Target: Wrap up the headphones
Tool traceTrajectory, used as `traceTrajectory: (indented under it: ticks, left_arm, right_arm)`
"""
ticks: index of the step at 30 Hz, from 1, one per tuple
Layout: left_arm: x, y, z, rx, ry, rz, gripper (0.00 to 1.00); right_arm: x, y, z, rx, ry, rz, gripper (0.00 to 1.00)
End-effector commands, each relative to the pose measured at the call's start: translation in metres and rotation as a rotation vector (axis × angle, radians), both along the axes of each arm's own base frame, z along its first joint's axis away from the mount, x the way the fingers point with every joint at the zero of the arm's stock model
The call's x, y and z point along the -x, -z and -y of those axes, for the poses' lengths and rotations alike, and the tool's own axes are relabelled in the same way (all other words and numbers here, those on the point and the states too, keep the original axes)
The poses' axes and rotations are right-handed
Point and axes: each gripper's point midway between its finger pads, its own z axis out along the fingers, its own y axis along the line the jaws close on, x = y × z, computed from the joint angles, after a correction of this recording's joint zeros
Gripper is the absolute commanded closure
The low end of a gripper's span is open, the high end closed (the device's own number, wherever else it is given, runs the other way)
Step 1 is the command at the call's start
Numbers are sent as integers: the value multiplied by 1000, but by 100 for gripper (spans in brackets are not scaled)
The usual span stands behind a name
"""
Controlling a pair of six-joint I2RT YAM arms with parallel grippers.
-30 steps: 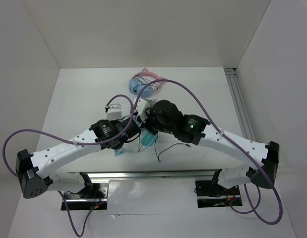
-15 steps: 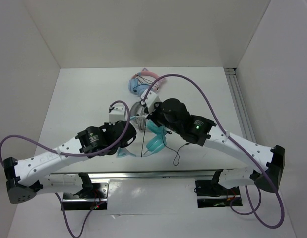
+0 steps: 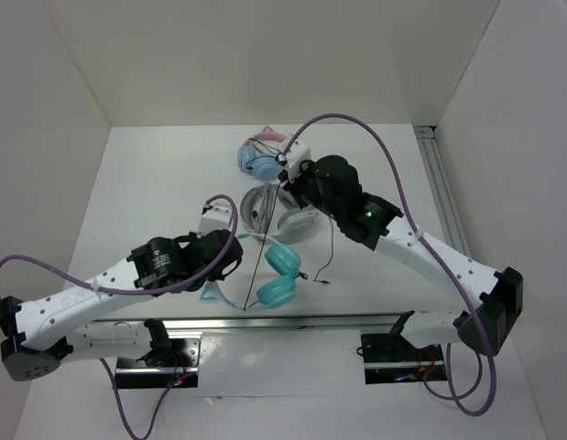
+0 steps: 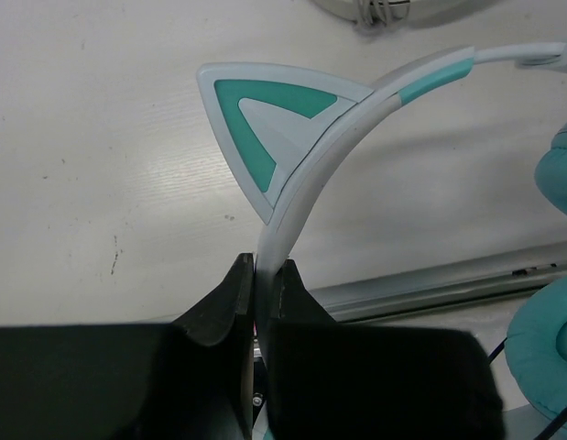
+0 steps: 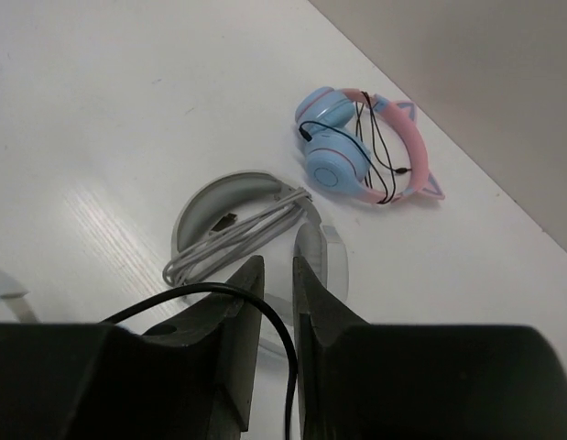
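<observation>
The teal headphones [image 3: 279,275] are held up near the front edge, with both ear cups showing. My left gripper [image 3: 228,278] is shut on their white headband [image 4: 301,197], just below a teal cat ear [image 4: 265,124]; the ear cups [image 4: 560,170] are at the right of the left wrist view. My right gripper [image 3: 284,173] is raised farther back and is slightly open around the thin black cable [image 5: 265,312]. The cable [image 3: 263,240] runs taut from it down to the headphones. A loose end of the cable hangs to the right of the headphones.
Grey-white plain headphones [image 3: 265,206] with a bundled grey cord [image 5: 242,234] lie under my right gripper. Blue-and-pink cat-ear headphones [image 3: 261,156] lie at the back, also in the right wrist view [image 5: 361,151]. A metal rail [image 3: 338,321] runs along the front edge.
My right gripper moved back and up, pulling the cable taut. My left arm moved only a little with the headband.
</observation>
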Motion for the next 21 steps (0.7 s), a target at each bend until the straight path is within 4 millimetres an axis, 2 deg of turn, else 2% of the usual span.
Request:
traceTrajectory:
  ticks: [1, 3, 4, 6, 7, 8, 10, 11, 12, 13, 14, 21]
  left_arm:
    - [10, -10, 13, 74, 113, -13, 100]
    - [12, -11, 17, 93, 143, -12, 100]
    - [13, -14, 20, 118, 153, -11, 100]
    - [15, -16, 20, 127, 165, -9, 100]
    - [16, -16, 23, 135, 181, -14, 100]
    - [17, -22, 24, 156, 188, -10, 100]
    - [18, -28, 27, 178, 206, -1, 100]
    - [18, -35, 27, 196, 207, 12, 100]
    - [18, -40, 29, 214, 213, 16, 100]
    - [18, -46, 29, 231, 214, 27, 100]
    - [19, -49, 28, 232, 214, 28, 100]
    - [11, -105, 15, 351, 108, 137, 100]
  right_arm:
    - [-18, -41, -6, -144, -38, 89, 74]
    - [-17, -39, -13, -177, -90, 69, 76]
    - [-20, -38, -14, -179, -95, 68, 82]
    - [-21, -35, -19, -209, -120, 53, 86]
    - [-21, -26, -19, -202, -120, 43, 90]
    - [-19, -29, -22, -220, -135, 43, 91]
    - [-25, -11, -24, -218, -132, 14, 92]
    - [-26, -13, -24, -242, -135, 3, 95]
    - [-29, -8, -19, -247, -119, -7, 96]
    - [-28, 2, -24, -252, -138, -22, 98]
    - [-31, 4, -21, -261, -138, -27, 98]
    - [-25, 32, -26, -315, -169, -85, 100]
